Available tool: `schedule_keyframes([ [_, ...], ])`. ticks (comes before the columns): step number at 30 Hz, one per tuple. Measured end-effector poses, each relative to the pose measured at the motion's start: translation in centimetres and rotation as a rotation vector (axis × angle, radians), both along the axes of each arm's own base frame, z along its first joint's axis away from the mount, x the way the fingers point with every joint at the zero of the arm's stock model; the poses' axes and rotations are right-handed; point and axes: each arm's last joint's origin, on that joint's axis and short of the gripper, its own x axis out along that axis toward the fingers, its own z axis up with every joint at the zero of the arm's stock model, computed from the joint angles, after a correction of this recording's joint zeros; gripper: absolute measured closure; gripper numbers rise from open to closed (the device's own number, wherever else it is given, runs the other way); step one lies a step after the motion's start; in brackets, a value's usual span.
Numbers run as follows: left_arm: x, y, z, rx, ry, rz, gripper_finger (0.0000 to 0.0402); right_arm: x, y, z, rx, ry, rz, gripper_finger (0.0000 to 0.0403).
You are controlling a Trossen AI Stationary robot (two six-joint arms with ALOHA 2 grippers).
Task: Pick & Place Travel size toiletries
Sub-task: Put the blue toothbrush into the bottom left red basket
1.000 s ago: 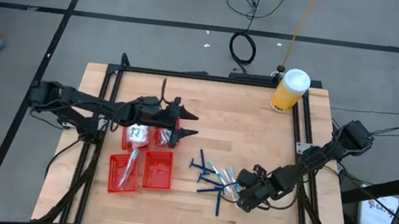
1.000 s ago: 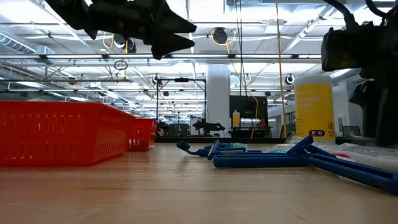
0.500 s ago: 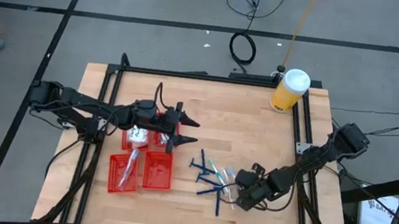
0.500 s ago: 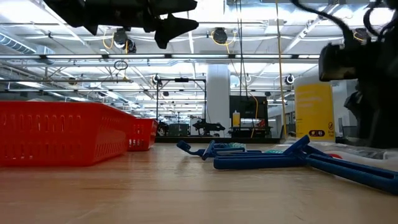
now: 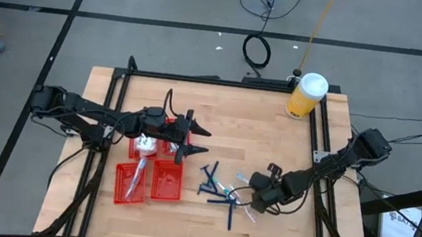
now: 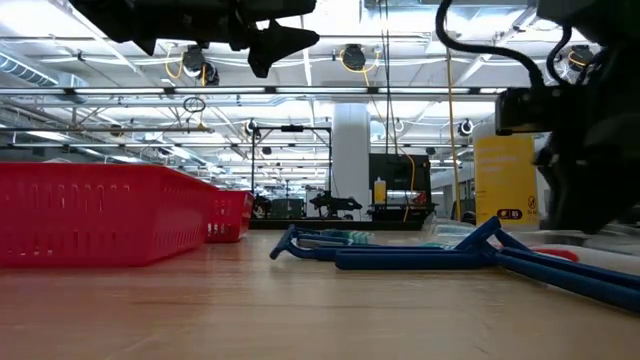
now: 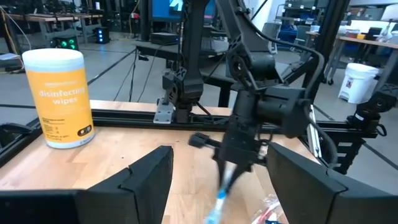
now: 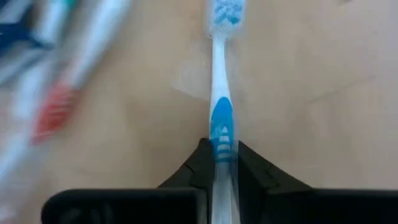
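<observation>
My right gripper [image 8: 222, 163] is at the table's near right [image 5: 256, 202], shut on a white-and-blue toothbrush [image 8: 221, 118] in a clear wrapper. Left of it on the wood lies a heap of dark blue razors [image 5: 209, 174] and more toothbrushes [image 5: 228, 187]; the razors [image 6: 420, 258] lie flat on their handles. My left gripper [image 5: 202, 139] hovers open above four red mesh baskets [image 5: 148, 177], with nothing between its fingers. One basket holds a white packet [image 5: 143, 139]. My right gripper pinches the toothbrush's handle [image 8: 222, 149] between its two fingers, at the blue grip part. The fingers lie along the brush, and its bristle head [image 8: 224, 14] points away beyond the fingertips. Seen from the left wrist, the brush [image 7: 222, 186] slants down below the gripper.
A yellow jar of wipes with a white lid [image 5: 306, 95] stands at the far right corner. A black frame rail [image 5: 322, 139] runs along the right edge. Bare wood lies between the baskets and the jar.
My right gripper has shut on the toothbrush and moved a little toward the table's far and left side with it. The nearest razor in the heap has slid slightly to the left.
</observation>
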Motion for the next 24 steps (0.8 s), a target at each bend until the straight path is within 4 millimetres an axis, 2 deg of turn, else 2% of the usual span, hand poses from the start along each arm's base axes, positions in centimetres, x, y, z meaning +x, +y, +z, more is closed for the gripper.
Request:
schedule_keyframes([
  [2,0.0,0.0,0.0,-0.001,0.000,0.000,0.0146,-0.1,-0.5,0.6,-0.040,-0.020,-0.002,0.0376],
  [7,0.0,0.0,0.0,0.007,0.000,0.000,0.0146,-0.7,-2.1,3.6,-0.138,-0.139,-0.032,0.0378],
  [11,0.0,0.0,0.0,0.022,-0.001,-0.001,0.0146,-1.0,-3.2,6.7,-0.273,-0.320,-0.037,0.0379],
  [16,0.0,0.0,0.0,0.086,-0.008,-0.004,0.0146,-0.6,-4.3,9.5,-0.465,-0.496,-0.027,0.0378],
  [21,0.0,0.0,0.0,0.155,-0.014,0.006,0.0146,0.7,-5.7,9.3,-0.569,-0.624,0.050,0.0385],
  [24,0.1,0.2,-0.3,0.145,0.010,0.071,0.0146,1.2,-7.1,8.8,-0.580,-0.768,0.127,0.0386],
])
